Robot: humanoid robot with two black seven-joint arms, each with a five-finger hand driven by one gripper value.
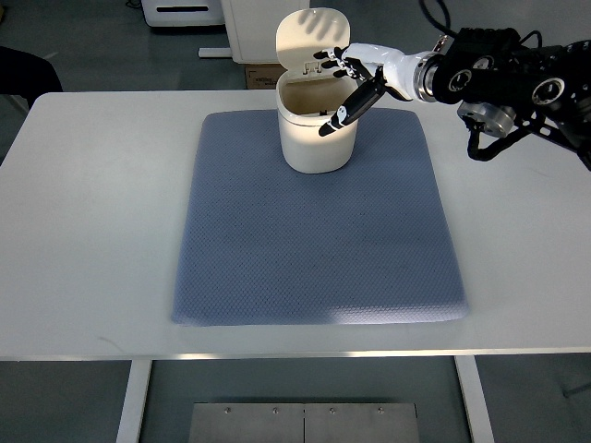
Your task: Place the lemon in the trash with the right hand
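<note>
A cream trash bin (312, 138) with its lid flipped up stands at the far middle of the blue-grey mat (314, 240). My right hand (355, 78) comes in from the right edge and hovers over the bin's open mouth, its fingers spread and hanging loose with nothing in them. One black fingertip (331, 125) points down at the bin's near rim. No lemon shows anywhere on the mat or table; the inside of the bin is mostly hidden. My left arm is out of view.
The mat lies on a white table (92, 231). Behind the table's far edge stand a white cabinet (254, 28) and a cardboard box (259, 76). A dark object (23, 74) shows at the far left.
</note>
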